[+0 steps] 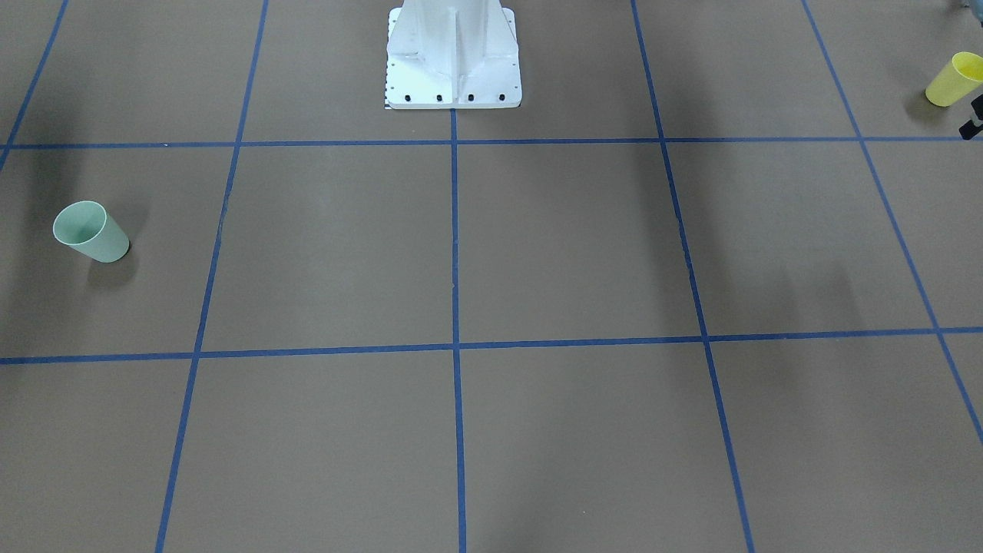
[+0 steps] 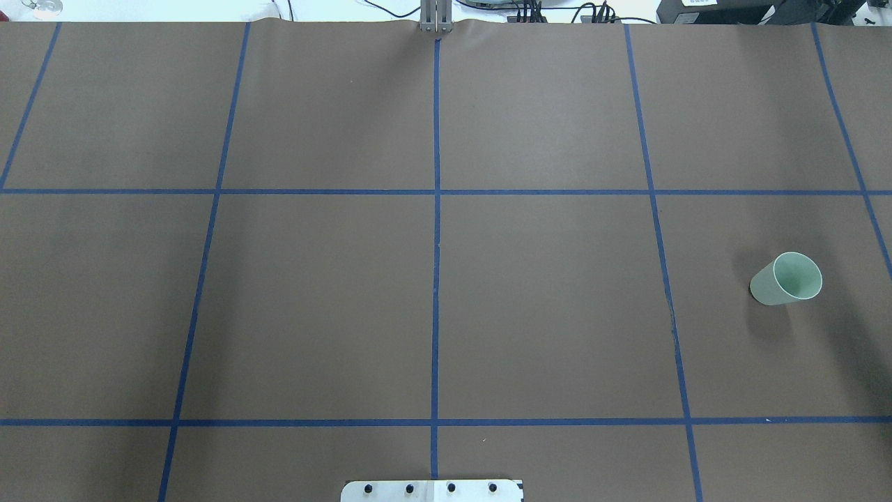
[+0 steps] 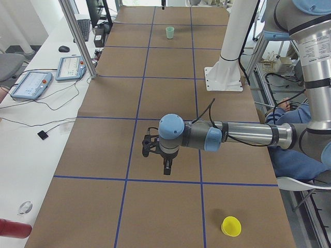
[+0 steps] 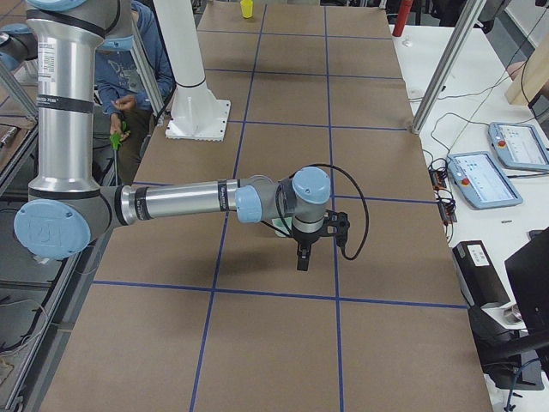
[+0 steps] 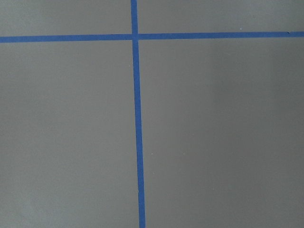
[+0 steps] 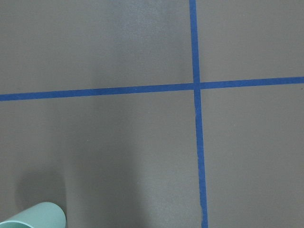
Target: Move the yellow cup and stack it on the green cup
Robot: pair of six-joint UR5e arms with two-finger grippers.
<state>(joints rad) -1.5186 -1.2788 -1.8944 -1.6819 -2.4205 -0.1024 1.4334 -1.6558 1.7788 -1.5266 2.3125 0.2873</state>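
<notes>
Brown gridded tabletop [image 2: 313,300] is carrying yellow cup [image 1: 952,79] upright at robot's left end, green cup [image 2: 786,279] sitting well apart at right, left tool [image 3: 166,169] hovering high and off to one side of yellow, can't tell if parted or together, likely needing centring over rim before lowering.

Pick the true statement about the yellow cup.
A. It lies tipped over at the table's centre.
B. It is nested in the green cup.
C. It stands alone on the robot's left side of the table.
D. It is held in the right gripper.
C: the yellow cup stands upright by itself on the table at the robot's left, far from the green cup on the right side.
</notes>
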